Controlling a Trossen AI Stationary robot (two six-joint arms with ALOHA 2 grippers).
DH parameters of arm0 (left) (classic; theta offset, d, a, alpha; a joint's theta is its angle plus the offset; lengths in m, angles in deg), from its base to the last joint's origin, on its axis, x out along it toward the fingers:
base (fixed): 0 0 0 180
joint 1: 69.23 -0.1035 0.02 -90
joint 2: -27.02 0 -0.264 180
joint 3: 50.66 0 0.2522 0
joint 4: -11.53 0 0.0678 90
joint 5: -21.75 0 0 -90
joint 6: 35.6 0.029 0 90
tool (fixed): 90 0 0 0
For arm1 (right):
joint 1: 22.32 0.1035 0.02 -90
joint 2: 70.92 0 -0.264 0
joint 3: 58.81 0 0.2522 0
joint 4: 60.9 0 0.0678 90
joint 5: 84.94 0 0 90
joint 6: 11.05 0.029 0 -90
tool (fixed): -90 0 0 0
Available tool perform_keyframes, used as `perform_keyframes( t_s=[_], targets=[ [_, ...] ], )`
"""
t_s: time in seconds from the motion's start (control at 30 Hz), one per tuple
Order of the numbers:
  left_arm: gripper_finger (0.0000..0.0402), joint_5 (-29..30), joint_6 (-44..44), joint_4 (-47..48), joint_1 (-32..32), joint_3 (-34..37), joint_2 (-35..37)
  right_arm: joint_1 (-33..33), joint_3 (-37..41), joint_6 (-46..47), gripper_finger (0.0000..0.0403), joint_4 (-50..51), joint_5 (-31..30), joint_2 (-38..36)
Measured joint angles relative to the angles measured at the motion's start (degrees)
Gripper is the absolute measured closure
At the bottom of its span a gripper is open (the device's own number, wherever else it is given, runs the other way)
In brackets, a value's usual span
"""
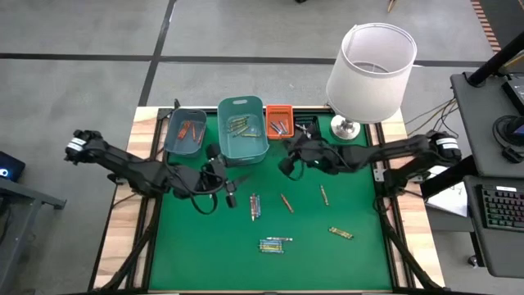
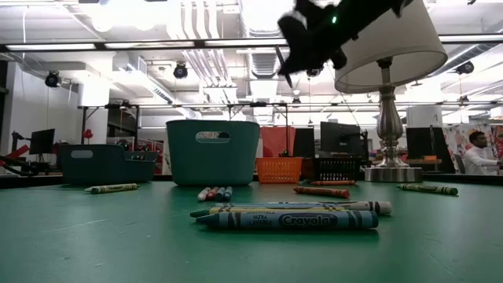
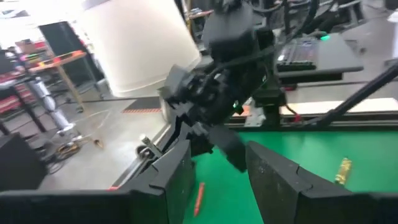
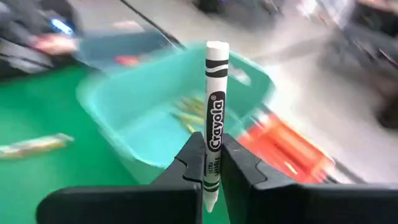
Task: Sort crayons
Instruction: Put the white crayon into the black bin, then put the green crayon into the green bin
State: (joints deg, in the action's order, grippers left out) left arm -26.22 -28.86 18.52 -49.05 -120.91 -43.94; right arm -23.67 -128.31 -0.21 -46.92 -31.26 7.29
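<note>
The white crayon [image 4: 213,118] stands upright, pinched in the shut right gripper [image 4: 212,163] just beside the teal bin [image 1: 243,129] — best carried level to the black basket before letting go — while the left gripper [image 1: 230,189], jaws parted and empty, waits beside that bin.

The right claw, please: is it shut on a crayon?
Yes: the right claw is shut on a white crayon standing between its fingers.

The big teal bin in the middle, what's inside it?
The teal bin holds a few yellow-green crayons on its floor. Its walls may hide more along the edges.
</note>
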Motion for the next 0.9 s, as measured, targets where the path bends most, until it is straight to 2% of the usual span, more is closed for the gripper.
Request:
perform_keyframes(
  t_s=[0.17,0.3,0.57,0.73,0.9],
  targets=[
    [0.0264,1.76,-0.30,3.16,0.00,-0.02,0.78,-5.33,-4.01,9.52,0.0385,16.59,-3.37,3.00],
    [0.0264,3.47,-1.42,5.66,0.00,-0.02,0.90,-9.27,-4.35,13.85,0.0385,23.85,-4.10,5.59],
    [0.0264,4.15,-5.26,11.05,0.00,-0.02,0.90,-14.79,-3.40,15.16,0.0362,25.02,-4.15,11.08],
    [0.0264,4.16,-6.93,12.63,0.00,-0.02,0.90,-15.91,-4.28,15.15,0.0336,24.88,-4.05,13.92],
    [0.0264,4.16,-7.31,13.76,0.00,-0.02,0.90,-16.17,-5.34,15.11,0.0334,24.93,-4.00,15.04]
  ],
)
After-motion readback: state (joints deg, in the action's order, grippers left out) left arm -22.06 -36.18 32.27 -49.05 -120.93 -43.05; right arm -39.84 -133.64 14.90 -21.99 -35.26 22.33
